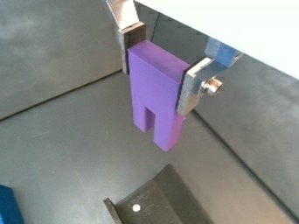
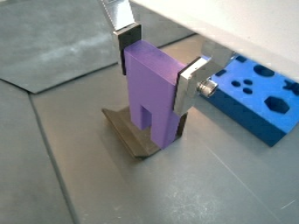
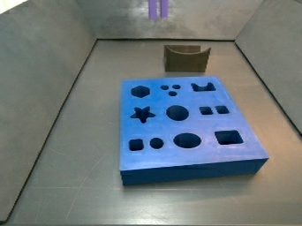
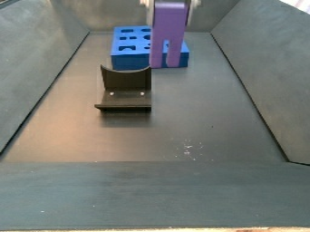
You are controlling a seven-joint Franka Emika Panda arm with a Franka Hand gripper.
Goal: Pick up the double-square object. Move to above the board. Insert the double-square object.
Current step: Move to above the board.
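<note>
The gripper [image 1: 163, 63] hangs above the tabletop [image 2: 222, 188], its fingers [image 1: 194, 83] pinching the upper part of the double-square object [image 1: 156, 94] from two opposite sides. The purple block hangs upright in the air with its two prongs pointing down, clear of the floor in both wrist views. In a side view it sits high near the back wall [image 3: 158, 9], above the dark fixture [image 3: 185, 58]. The board [image 3: 183, 128] lies flat on the tabletop, well apart from the block, beyond the fixture [image 4: 123, 88].
</note>
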